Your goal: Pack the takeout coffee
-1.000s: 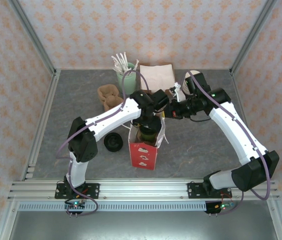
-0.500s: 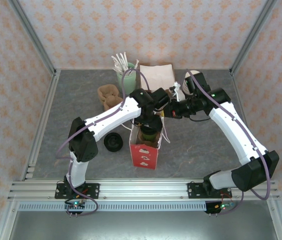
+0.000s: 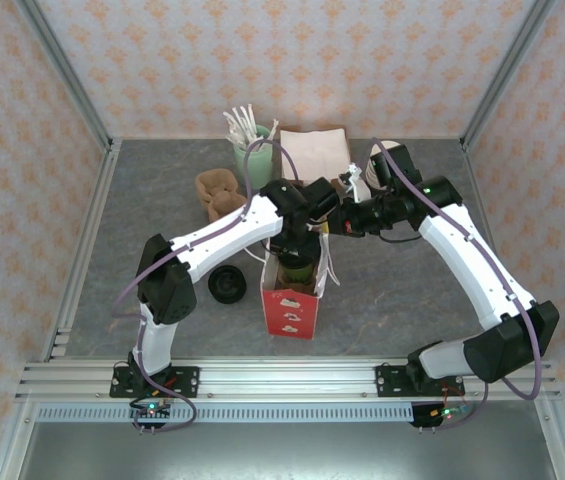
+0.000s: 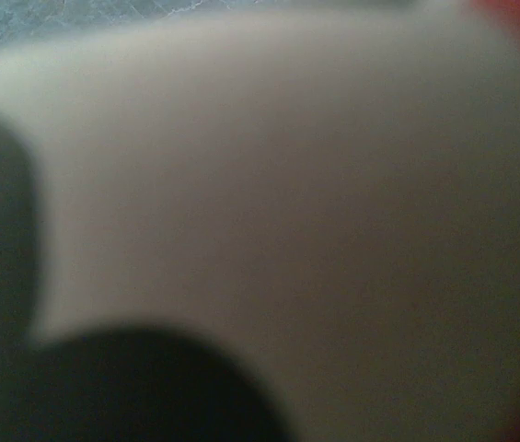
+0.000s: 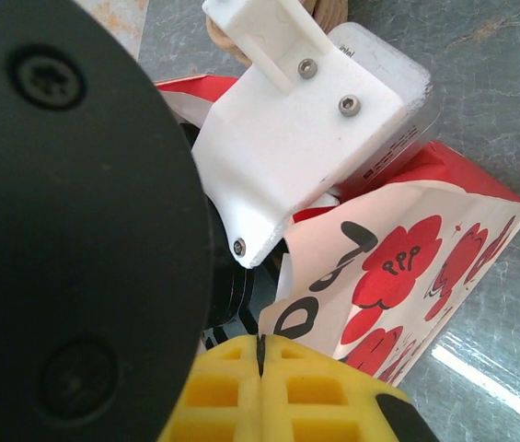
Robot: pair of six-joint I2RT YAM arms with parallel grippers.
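Observation:
A dark olive-green paper cup (image 3: 297,268) stands upright in the mouth of a red paper bag (image 3: 289,305) at mid-table. My left gripper (image 3: 298,246) reaches straight down onto the cup's top. Its fingers are hidden by the wrist, so I cannot tell how they stand. The left wrist view is a blurred cream surface with dark shapes at its left and bottom. My right gripper (image 3: 335,222) is shut on the bag's right rim. In the right wrist view its yellow pads (image 5: 324,391) press together on the bag's white printed edge (image 5: 333,276). A round black lid (image 3: 227,284) lies on the table left of the bag.
At the back stand a mint-green cup of white stirrers (image 3: 251,150), a pile of napkins (image 3: 313,152) and brown cup holders (image 3: 219,194). A white cup (image 3: 386,152) sits behind the right arm. Metal rails (image 3: 292,378) edge the table's front.
My left gripper is over the bag's mouth, and I cannot tell whether its fingers have moved. The cup stays in the bag. The right arm and the bag's rim have not moved.

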